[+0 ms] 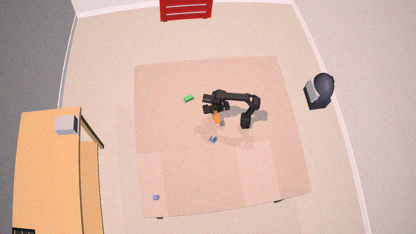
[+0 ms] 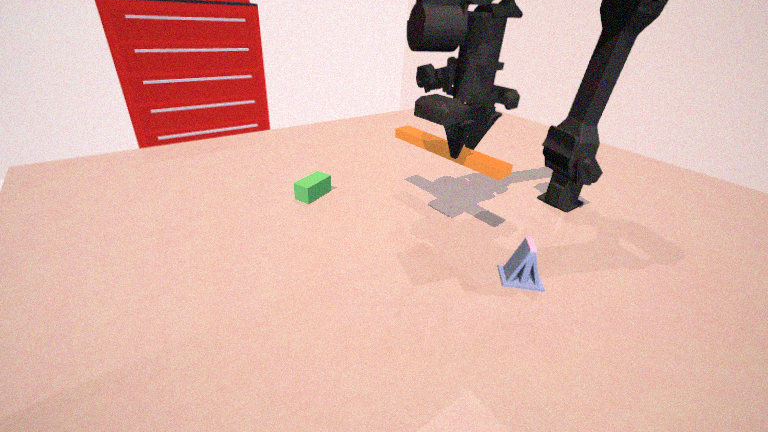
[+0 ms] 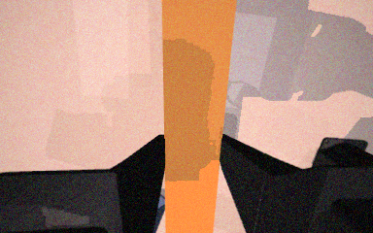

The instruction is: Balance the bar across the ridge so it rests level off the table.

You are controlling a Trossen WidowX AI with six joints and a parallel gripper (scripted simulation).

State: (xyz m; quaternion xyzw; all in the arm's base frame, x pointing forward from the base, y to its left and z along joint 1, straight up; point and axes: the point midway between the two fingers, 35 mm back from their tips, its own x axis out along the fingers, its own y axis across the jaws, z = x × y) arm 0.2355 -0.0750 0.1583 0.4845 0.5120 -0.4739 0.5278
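Note:
My gripper point(image 2: 456, 151) point(image 3: 191, 141) point(image 1: 215, 110) is shut on the orange bar point(image 2: 481, 162) point(image 3: 196, 53) point(image 1: 216, 118), near its middle. The bar hangs clear above the table, roughly level, with its shadow below it. The ridge point(image 2: 523, 267) point(image 1: 213, 140) is a small blue-grey wedge with a pale pink top edge. It stands on the table in front of the gripper, apart from the bar. In the wrist view the bar runs straight up between the two dark fingers.
A green block point(image 2: 312, 186) point(image 1: 188, 98) lies on the table to the left of the gripper. A small purple cube point(image 1: 155, 197) sits near the table's front left corner. The arm's base point(image 2: 563, 192) stands to the right. A red drawer cabinet point(image 2: 181, 48) stands behind the table.

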